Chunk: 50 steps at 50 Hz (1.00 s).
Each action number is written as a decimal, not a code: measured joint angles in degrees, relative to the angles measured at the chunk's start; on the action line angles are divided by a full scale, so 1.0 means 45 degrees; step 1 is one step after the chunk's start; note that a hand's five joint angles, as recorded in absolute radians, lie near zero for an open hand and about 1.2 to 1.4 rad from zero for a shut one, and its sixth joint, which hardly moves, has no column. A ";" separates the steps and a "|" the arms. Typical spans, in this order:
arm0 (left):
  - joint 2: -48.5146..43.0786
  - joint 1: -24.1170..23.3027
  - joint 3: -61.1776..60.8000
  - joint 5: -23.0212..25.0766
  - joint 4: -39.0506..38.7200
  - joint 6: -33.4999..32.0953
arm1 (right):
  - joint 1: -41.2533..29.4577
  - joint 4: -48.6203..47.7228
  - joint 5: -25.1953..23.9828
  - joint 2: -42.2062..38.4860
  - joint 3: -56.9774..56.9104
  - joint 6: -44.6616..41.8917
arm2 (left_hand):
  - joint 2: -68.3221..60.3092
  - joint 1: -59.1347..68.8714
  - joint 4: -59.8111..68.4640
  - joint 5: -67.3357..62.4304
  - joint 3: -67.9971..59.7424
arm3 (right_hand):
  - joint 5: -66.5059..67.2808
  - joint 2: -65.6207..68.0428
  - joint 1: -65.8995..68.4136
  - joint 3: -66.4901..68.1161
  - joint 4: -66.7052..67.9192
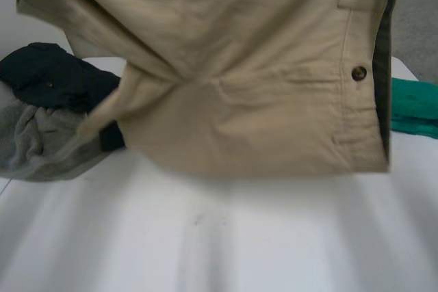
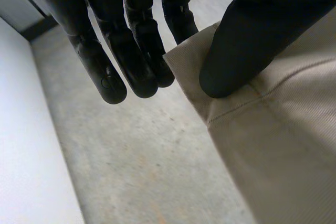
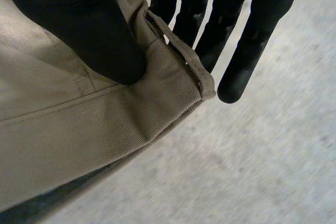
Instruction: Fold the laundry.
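The beige trousers (image 1: 239,87) hang spread in the air above the white worktop (image 1: 219,237), with their lower edge clear of its surface. A brown button (image 1: 358,73) sits near the trousers' right-hand edge, next to a stitched seam, and a dark lining shows along that edge.

The left hand (image 2: 247,45) is clamped on a hemmed corner of the trousers. Its thumb presses down onto the cloth just inside the stitching. One finger runs behind the fabric, and the other fingers (image 2: 105,61) reach out straight just beside the corner.

The right hand (image 3: 89,30) is clamped on another corner of the trousers, where a thick folded band ends. Its thumb bears on the face of the cloth, and its fingers (image 3: 247,51) lie straight behind the band's edge. The fabric bunches into a crease under the thumb.

A dark navy garment (image 1: 48,76) lies crumpled on the worktop to the left of the trousers. A grey garment (image 1: 34,141) lies touching it on the nearer side, partly tucked under the trousers' hanging left portion. A green garment (image 1: 414,107) lies on the worktop just beyond the trousers' right edge. In both wrist views, grey concrete floor (image 2: 147,171) lies well below the held corners.
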State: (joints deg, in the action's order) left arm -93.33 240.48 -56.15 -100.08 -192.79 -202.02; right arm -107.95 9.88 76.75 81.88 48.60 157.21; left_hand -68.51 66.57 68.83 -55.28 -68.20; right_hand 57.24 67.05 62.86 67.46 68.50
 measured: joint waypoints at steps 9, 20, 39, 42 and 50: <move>-0.4779 0.0444 0.2065 0.1016 -0.0240 -0.0059 | -0.0045 -0.0277 0.0961 -0.3091 -0.0021 0.0283 | -0.0025 0.0000 0.0004 0.0000 -0.0037 | 0.0000 0.0000 0.0000 0.0000 0.0002; -1.1570 0.1198 0.6544 0.2126 -0.1450 -0.0006 | -0.0440 -0.2756 0.2961 -0.8641 -0.1788 0.0054 | 0.4848 -0.5617 -0.4865 0.4779 0.4775 | -0.7252 -0.7350 -0.7098 -0.7037 -0.7097; -0.6439 0.0126 0.0671 0.0582 -0.1088 -0.0056 | -0.0162 -0.1936 0.0988 -0.3408 0.2204 -0.0937 | 1.2576 -1.2344 -1.2688 1.1667 1.2477 | -1.2138 -1.2200 -1.1112 -1.2360 -1.2614; -0.4287 0.0023 -0.2138 0.0269 -0.0590 -0.0069 | 0.0560 -0.0980 0.0022 -0.2266 0.3909 -0.1648 | 1.1762 -1.1296 -1.1847 1.0962 1.1691 | -1.2139 -1.2199 -1.1111 -1.2352 -1.2601; -0.0846 -0.1272 -0.8279 0.0606 0.2087 0.0053 | 0.2160 0.1159 -0.1443 -0.1191 0.7748 -0.3838 | 0.7973 -0.7292 -0.8005 0.7227 0.7900 | -0.9833 -0.9984 -0.8952 -0.9965 -1.0206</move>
State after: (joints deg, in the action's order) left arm -97.14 234.75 -93.40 -97.36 -183.40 -201.78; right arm -98.23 15.10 70.26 76.52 83.47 139.94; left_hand -32.63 33.76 32.80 -22.76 -32.65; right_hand 12.99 22.12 22.57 22.62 22.57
